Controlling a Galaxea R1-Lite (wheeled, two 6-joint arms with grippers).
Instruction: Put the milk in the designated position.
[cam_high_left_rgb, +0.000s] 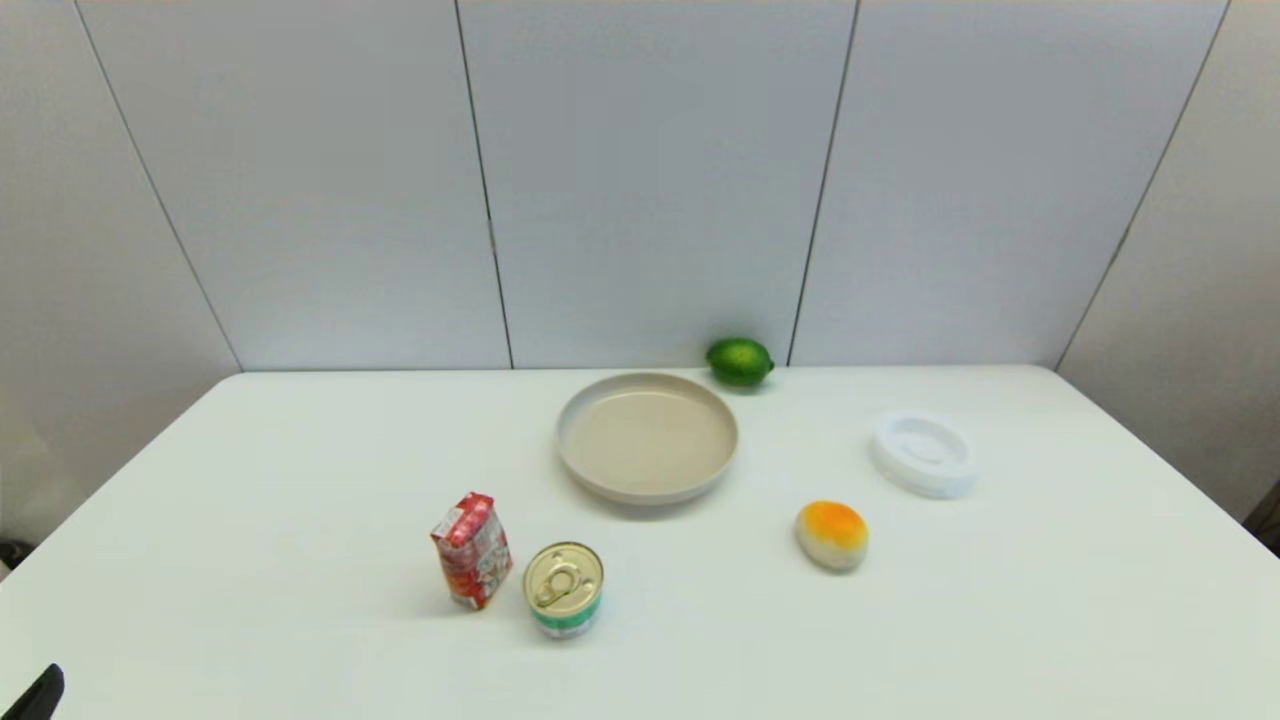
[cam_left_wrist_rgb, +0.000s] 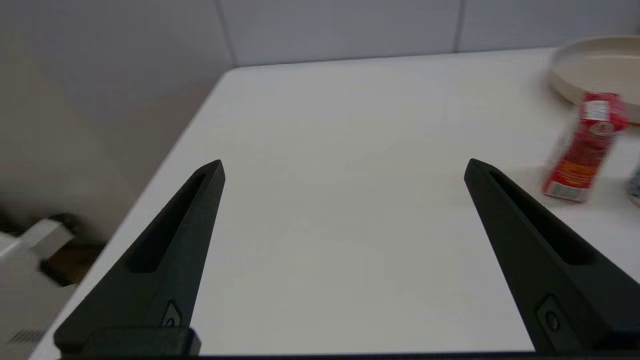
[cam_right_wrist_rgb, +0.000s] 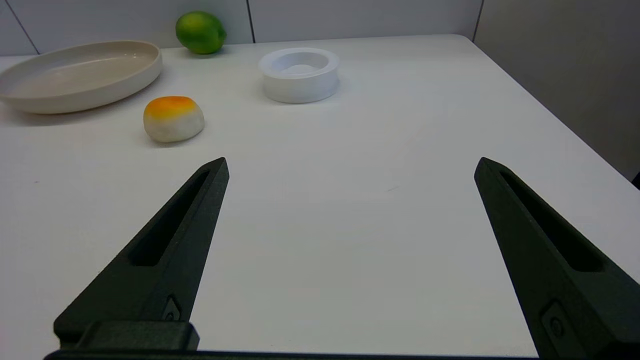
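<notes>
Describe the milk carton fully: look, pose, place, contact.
The milk is a small red carton with white print and a folded top, apparently paperboard. It stands upright on the table, near the front left, just left of the tin can; whether they touch is unclear. The plate lies behind it. No gripper touches it.

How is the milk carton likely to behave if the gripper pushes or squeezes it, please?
The milk carton stands tall on a narrow base, so a high push would probably tip it. Its paperboard walls may dent under a firm squeeze. Flat sides should resist rolling.
</notes>
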